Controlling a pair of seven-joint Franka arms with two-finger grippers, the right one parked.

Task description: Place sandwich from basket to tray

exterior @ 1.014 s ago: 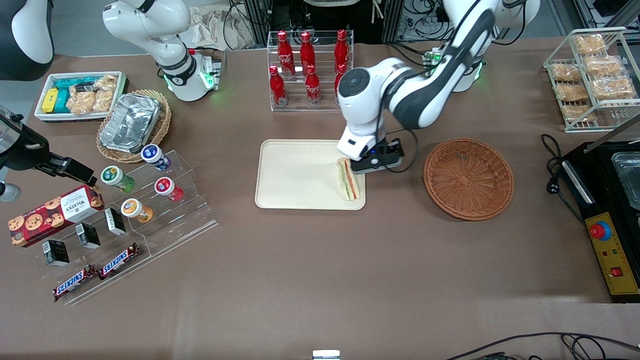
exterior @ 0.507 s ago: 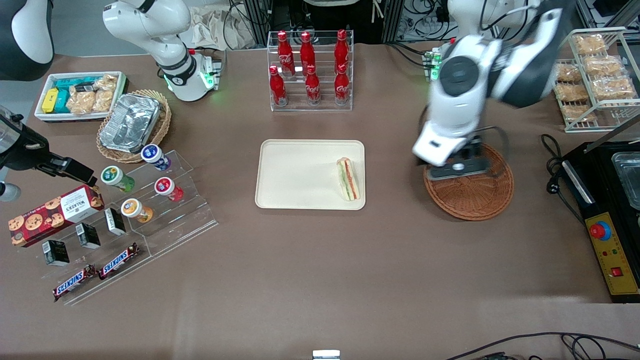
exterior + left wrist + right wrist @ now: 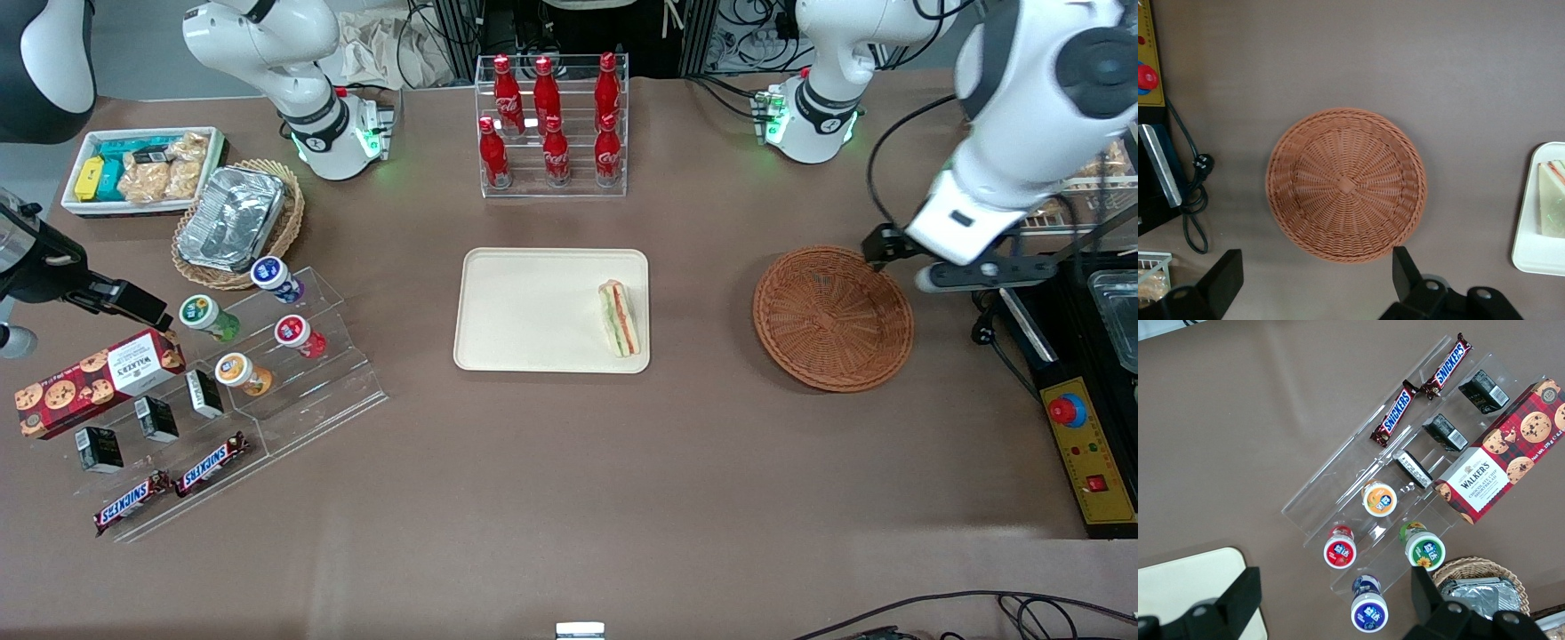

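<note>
Right now I see the sandwich (image 3: 619,317) lying on the tray (image 3: 524,311), close against the rim at the end nearest the basket (image 3: 833,318), with its red, green and orange layers showing along one edge. In my wrist view a slice of the same sandwich (image 3: 1552,208) shows on a corner of the tray (image 3: 1531,257). The tray sits flat on the brown table (image 3: 569,462), and the rest of its cream surface is bare.

Well apart from it, toward the working arm's end of the table, the basket rests with nothing in it; my wrist camera looks straight down into its woven bottom (image 3: 1346,185).

My gripper (image 3: 969,274) hangs in the air above the table just beside the basket's rim, between the basket and the black control box (image 3: 1080,391) with its red button. Its two black fingers (image 3: 1225,277) stand spread wide, though a little less wide than the basket looks from up here, and nothing is between them.

Farther from the front camera than the tray, a clear rack of red bottles (image 3: 549,124) stands upright. A wire rack of bagged snacks (image 3: 1053,133) sits at the working arm's end, partly covered by the arm.
</note>
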